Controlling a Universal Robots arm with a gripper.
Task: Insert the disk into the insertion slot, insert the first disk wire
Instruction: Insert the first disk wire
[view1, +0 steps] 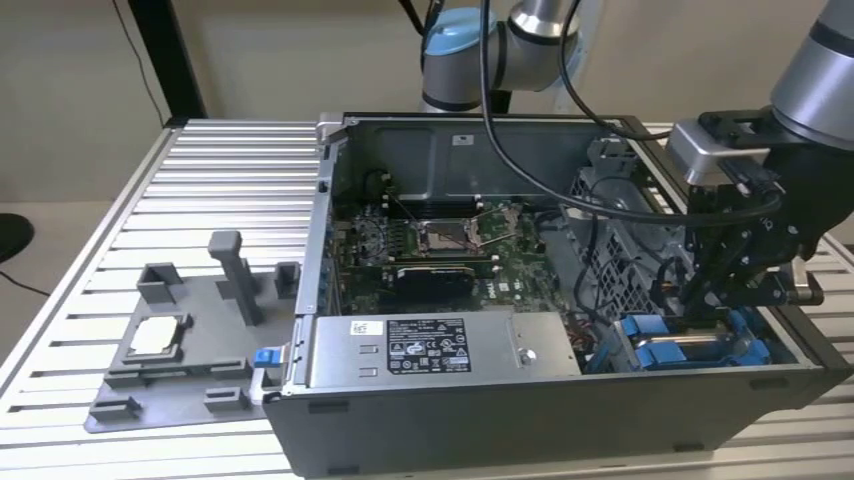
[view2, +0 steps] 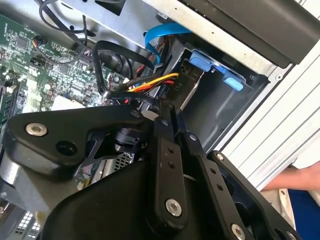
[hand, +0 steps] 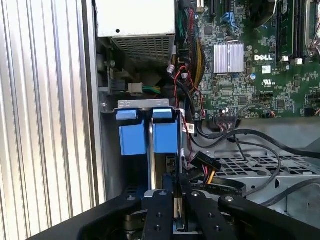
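Two blue brackets stand side by side in the grey drive cage (hand: 111, 150) at the case's front corner, on the exterior view's right. The disk (hand: 165, 134) sits down in the insertion slot (view2: 220, 117), with a strip of its silver metal showing under the blue bracket (view2: 214, 69). My gripper (view1: 705, 305) reaches into the case right above the cage. Its black fingers (hand: 161, 200) are shut together with nothing clearly between them. A black connector on yellow, red and black wires (hand: 202, 162) lies loose beside the fingertips (view2: 166, 114).
The grey power-supply box (view1: 441, 345) lies along the case's front beside the cage. The motherboard (view1: 427, 240) covers the case floor. Black cables (hand: 260, 137) and a blue flat cable (view2: 160, 34) cross near the cage. A grey fixture tray (view1: 174, 340) sits on the ribbed table.
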